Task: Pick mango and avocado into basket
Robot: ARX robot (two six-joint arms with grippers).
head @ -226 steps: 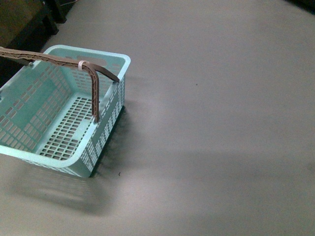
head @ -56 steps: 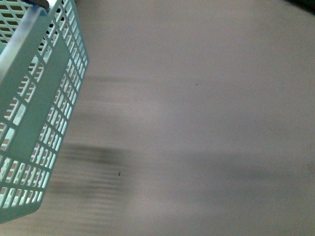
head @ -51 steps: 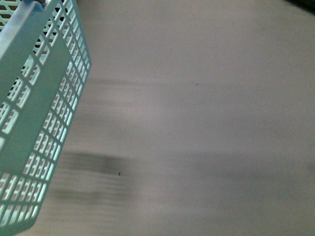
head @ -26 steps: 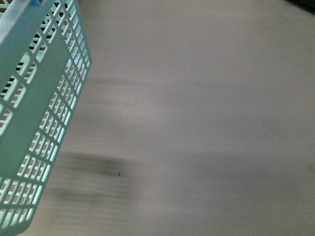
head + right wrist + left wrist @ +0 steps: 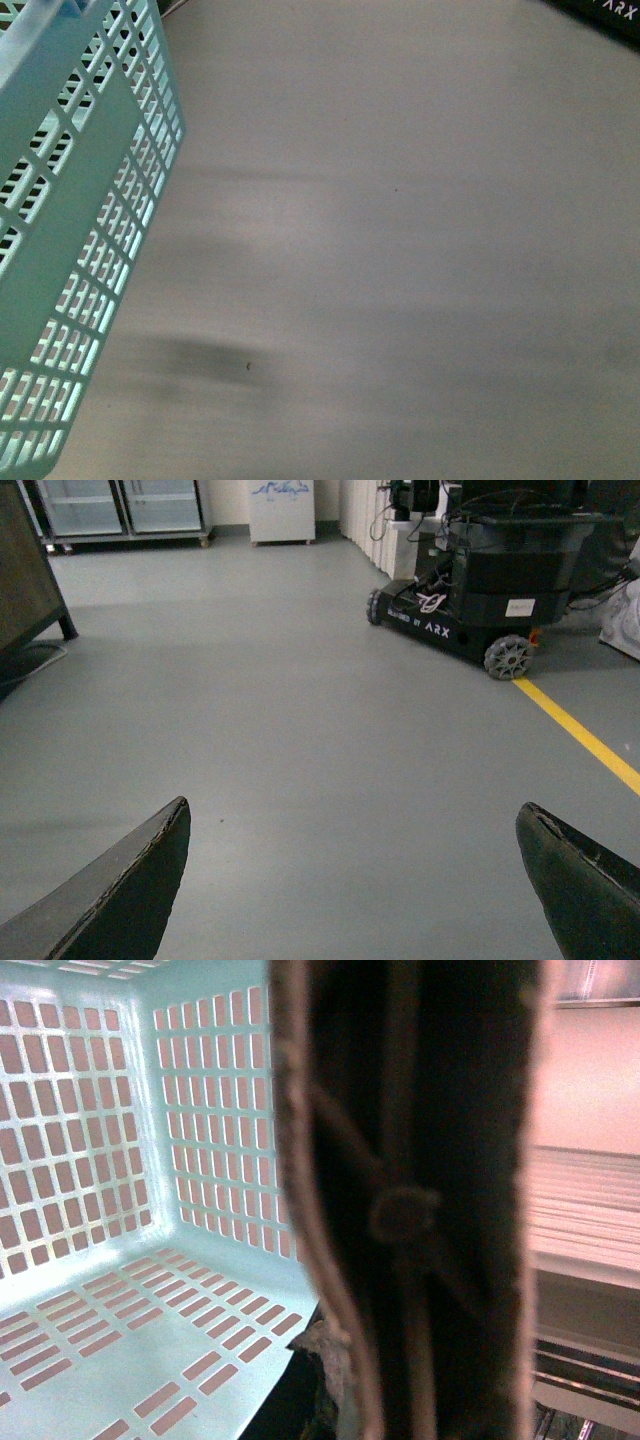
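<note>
Basket point(image 5: 70, 200) hangs tilted off the floor point(image 5: 400, 250) by its brown handle point(image 5: 420, 1160), apparently for carrying, the left gripper's hold hidden; the right gripper point(image 5: 352, 808) is spread wide, empty.

right gripper point(image 5: 352, 810) spread wide above grey floor point(image 5: 300, 710).

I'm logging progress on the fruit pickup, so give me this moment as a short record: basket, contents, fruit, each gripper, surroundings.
basket: light turquoise slotted plastic basket, tilted, at the front view's left edge
contents: visible inside part shows no fruit
handle: brown plastic handle right across the left wrist camera
left gripper: jaws not visible; state unclear
right gripper: open, empty, over grey floor
mango, avocado: in no view
surroundings: black wheeled ARX-marked cart, yellow floor line
</note>
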